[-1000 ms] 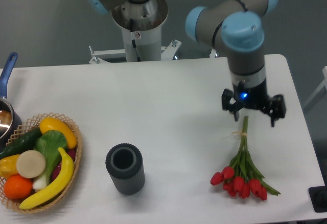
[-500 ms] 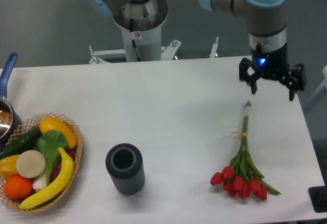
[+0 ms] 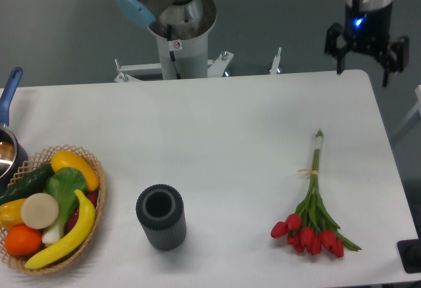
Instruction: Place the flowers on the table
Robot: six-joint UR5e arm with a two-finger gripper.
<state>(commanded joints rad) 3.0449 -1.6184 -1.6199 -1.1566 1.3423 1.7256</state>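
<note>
The flowers (image 3: 312,211), red tulips on long green stems tied near the stem ends, lie flat on the white table (image 3: 223,137) at the right, blooms toward the front edge. My gripper (image 3: 364,64) hangs open and empty high above the table's far right corner, well clear of the flowers.
A dark grey ribbed cylinder vase (image 3: 160,217) stands upright at front centre. A wicker basket (image 3: 99,189) of fruit and vegetables sits at the front left, with a pot with a blue handle (image 3: 9,91) behind it. The arm's base (image 3: 179,31) is behind the table's far edge.
My gripper has risen and drawn back from just over the stem ends to above the far right corner. The flowers have stayed lying on the table.
</note>
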